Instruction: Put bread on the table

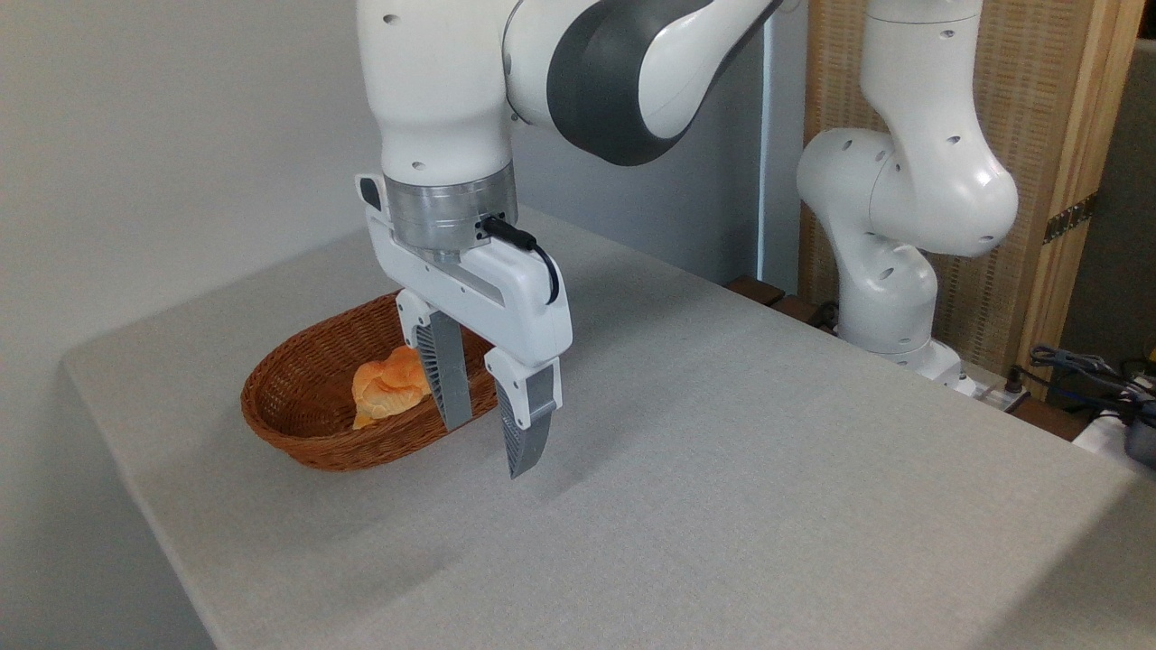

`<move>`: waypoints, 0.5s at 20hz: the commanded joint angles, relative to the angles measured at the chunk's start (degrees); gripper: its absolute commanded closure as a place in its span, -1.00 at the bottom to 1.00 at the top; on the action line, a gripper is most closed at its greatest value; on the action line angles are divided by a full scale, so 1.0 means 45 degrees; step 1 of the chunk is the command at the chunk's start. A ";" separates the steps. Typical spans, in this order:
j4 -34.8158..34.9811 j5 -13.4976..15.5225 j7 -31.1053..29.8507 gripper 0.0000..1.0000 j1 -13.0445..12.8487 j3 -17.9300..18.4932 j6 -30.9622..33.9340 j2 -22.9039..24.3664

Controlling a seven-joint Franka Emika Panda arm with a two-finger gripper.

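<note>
While basketed, bread [388, 390] lies knot-up.

The bread [390, 390] lay in the basket [298, 397] on the surface [722, 469]; the claw [489, 444] hung spread just beside the basket, empty

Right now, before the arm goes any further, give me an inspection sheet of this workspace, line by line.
Surface: table covered in light grey woven fabric, rounded corner at left.
Job's things: bread, an orange-golden bun, lies inside the wicker basket, not yet on the table.
Clutter: nothing seen on the table besides the basket.
Grippers: gripper open, empty, pointing down, in front of the basket's right end; one finger hides part of the bread.
Cables: black cable loops from the wrist into the gripper body; a tangle of cables beyond the table's right edge.
Surroundings: plain pale wall at left, arm base at the far edge, wooden-framed woven panel behind.
</note>
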State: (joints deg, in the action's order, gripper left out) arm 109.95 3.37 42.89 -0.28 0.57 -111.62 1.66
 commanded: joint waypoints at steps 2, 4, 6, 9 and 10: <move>-0.0273 0.0207 0.0331 -1.00 0.0003 0.0068 0.0274 0.0002; -0.0410 0.0247 0.0331 -1.00 0.0003 0.0049 0.0294 0.0003; -0.0411 0.0247 0.0292 -1.00 -0.0017 -0.0049 0.0313 0.0022; -0.0411 0.0557 0.0234 -1.00 -0.0095 -0.0088 0.0313 0.0022; -0.0411 0.0907 0.0253 -1.00 -0.0095 -0.0088 0.0313 0.0022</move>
State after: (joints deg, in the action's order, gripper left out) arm 108.84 3.91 42.90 -0.61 0.18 -111.53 1.64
